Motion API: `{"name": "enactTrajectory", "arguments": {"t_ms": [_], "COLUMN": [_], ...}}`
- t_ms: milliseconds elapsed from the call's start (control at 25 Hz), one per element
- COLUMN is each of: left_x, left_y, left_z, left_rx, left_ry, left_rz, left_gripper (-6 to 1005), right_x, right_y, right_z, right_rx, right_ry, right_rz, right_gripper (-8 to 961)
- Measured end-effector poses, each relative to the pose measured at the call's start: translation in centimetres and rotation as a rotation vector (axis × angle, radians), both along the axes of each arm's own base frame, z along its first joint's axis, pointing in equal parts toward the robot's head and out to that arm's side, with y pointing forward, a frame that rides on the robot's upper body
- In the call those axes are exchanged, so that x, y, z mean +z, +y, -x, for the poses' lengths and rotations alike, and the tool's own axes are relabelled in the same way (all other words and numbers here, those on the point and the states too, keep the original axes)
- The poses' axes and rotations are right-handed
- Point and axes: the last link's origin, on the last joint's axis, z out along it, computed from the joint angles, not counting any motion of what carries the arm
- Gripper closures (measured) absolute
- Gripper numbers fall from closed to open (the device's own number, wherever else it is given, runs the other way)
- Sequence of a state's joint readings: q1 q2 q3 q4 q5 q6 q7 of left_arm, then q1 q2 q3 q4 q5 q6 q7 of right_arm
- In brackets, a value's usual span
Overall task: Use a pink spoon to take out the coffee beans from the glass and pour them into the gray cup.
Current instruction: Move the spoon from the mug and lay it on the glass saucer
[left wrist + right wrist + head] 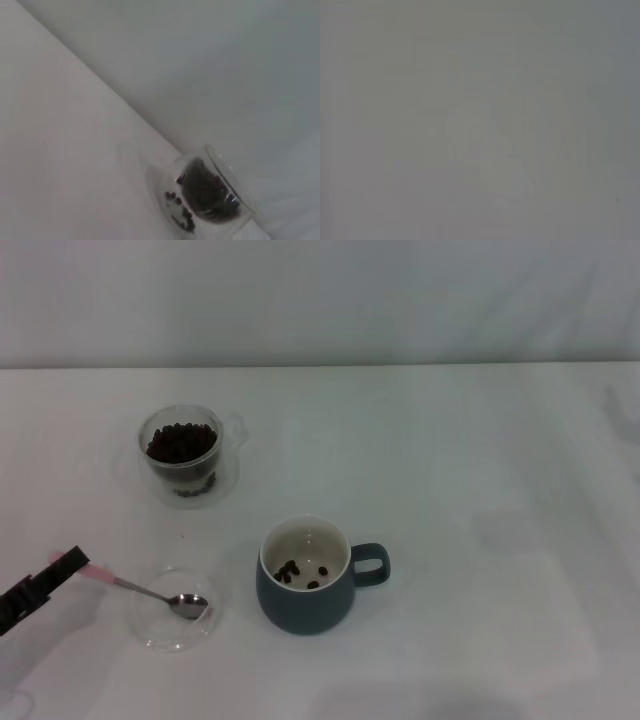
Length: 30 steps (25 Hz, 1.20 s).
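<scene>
On the white table stands the glass, at the far left side in the head view. It is upright and holds a heap of coffee beans; its small clear handle points to the right. The left wrist view also shows the glass with the dark beans inside it, and some beans lie low between its walls.

The gray cup stands nearer to the robot, close to the middle of the table, well apart from the glass. Its loop handle points to the right. A few beans lie on its cream-white bottom.

To the left of the gray cup there is a shallow clear glass dish. The pink spoon rests with its shiny metal bowl in this dish, and the bowl looks empty. The stem goes up and to the left, over the rim of the dish.

The left gripper is at the left edge of the head view, low over the table. Its dark fingers pinch the pale pink handle end of the spoon.

The right gripper does not appear in any view; the right wrist view shows only a plain pale surface.
</scene>
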<state>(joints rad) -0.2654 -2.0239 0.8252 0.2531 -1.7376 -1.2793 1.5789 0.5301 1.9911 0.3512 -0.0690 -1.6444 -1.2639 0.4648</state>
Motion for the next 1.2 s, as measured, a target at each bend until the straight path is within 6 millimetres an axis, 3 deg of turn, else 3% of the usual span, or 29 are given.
{"name": "enactTrajectory", "arguments": {"t_ms": [680, 920, 1200], "left_x": [-1.1, -1.2, -0.7], "left_y": [1.0, 1.1, 1.0], "left_z": [-0.8, -1.0, -0.4], "left_rx": [-0.019, -0.029, -0.013], "left_ry": [0.025, 0.027, 0.049], "left_rz": [0.037, 0.030, 0.009], "left_gripper": [736, 536, 182], "right_x": [-0.1, -0.2, -0.2], "right_y": [-0.3, -0.3, -0.4], "right_z": [-0.2, -0.2, -0.2], "right_rx": [-0.006, -0.006, -0.006], "right_ry": [0.006, 0.008, 0.011], "right_rz": [0.000, 0.000, 0.000], "right_gripper": [122, 122, 122]}}
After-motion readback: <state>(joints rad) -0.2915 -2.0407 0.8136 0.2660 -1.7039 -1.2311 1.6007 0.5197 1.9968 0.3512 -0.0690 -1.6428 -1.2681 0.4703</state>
